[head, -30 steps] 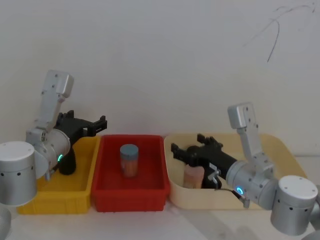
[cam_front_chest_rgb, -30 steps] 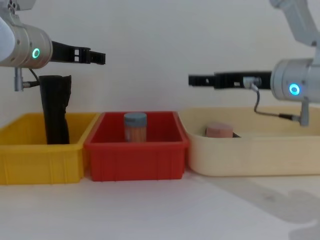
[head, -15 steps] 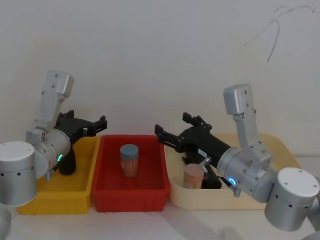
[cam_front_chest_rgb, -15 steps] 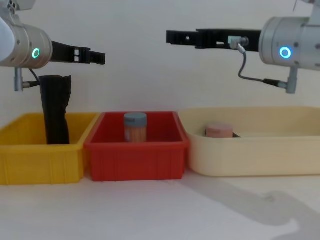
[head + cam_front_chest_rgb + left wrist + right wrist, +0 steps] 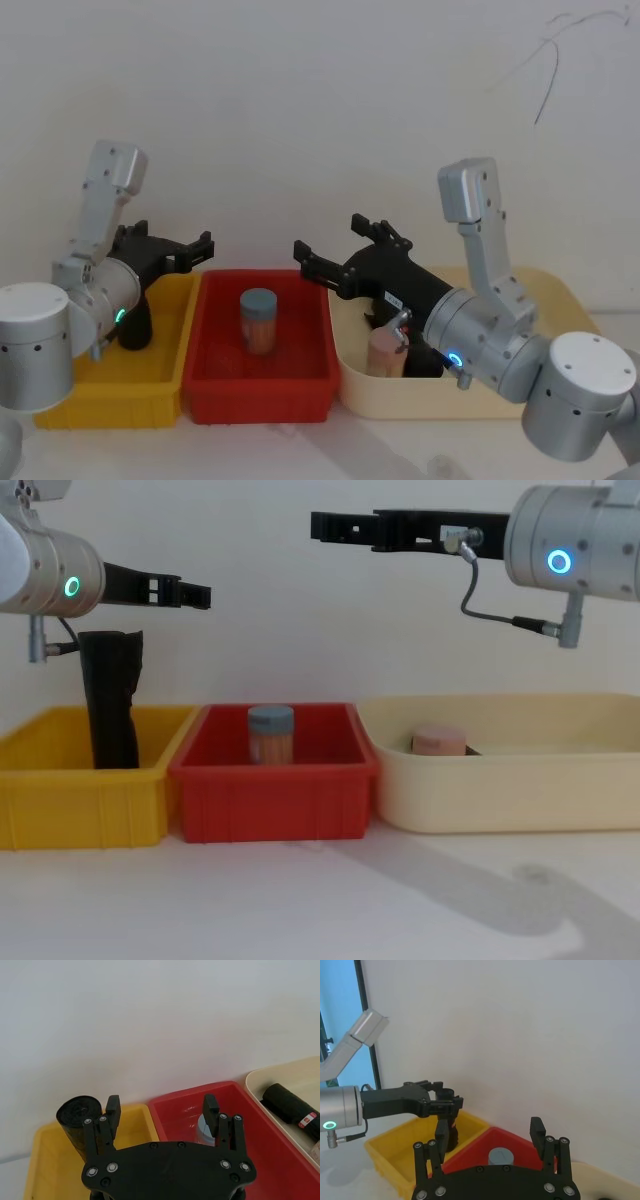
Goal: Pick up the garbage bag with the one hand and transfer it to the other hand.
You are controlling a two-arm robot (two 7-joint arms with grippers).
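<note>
Garbage bag point(image 5: 292, 1108) lies ungrasped in the cream tray point(image 5: 555, 285). Both end effectors, left point(image 5: 196, 595) and right point(image 5: 325, 525), are held open above the bins. The labelled roll, probably flat, is best approached from above and gripped mid-length.

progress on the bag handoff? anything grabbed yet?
Done: nothing. The garbage bag lies in the cream tray, untouched.
In hand: nothing; both grippers are open and empty. The left gripper hovers above the yellow bin, beside the plain black roll. The right gripper is raised high over the red bin, away from the bag.
Left: the pick and the transfer.
</note>
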